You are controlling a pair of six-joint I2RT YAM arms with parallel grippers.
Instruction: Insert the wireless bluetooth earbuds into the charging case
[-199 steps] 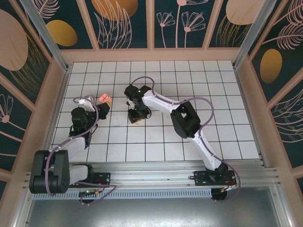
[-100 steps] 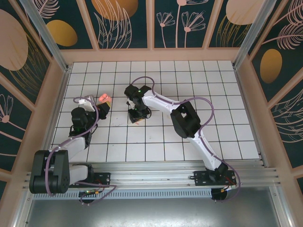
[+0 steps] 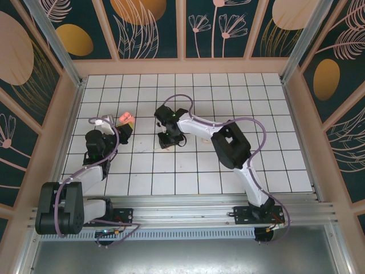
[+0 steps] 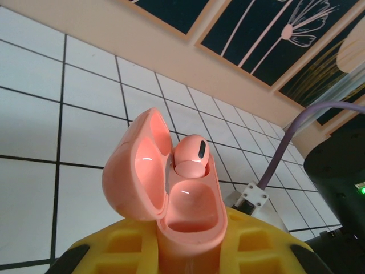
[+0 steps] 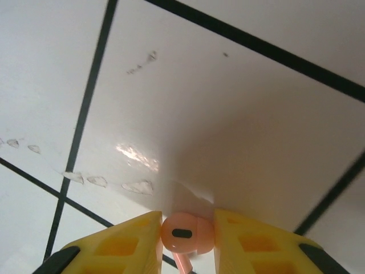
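Charging case (image 4: pixel 171 188) stands open, its base clamped in the left gripper (image 4: pixel 188 248), lid (image 4: pixel 134 165) swung left and mouth tilted up; 1 seated earbud (image 4: pixel 191 157) fills the far socket, and the near socket (image 4: pixel 191 205) is bare. Further right, low over the tiled table (image 5: pixel 239 114), the right gripper (image 5: pixel 187 242) pinches the loose earbud (image 5: pixel 187 233) narrowly between yellow fingers (image 5: pixel 125 245). Its long axis runs head to stem: rounded head at the fingertips, dark vent facing the wrist camera, stem trailing back between the fingers. As I judge it, the stem must lead, so the wrist should turn until that axis lines up with the near socket, then lower straight, clear of lid and seated earbud
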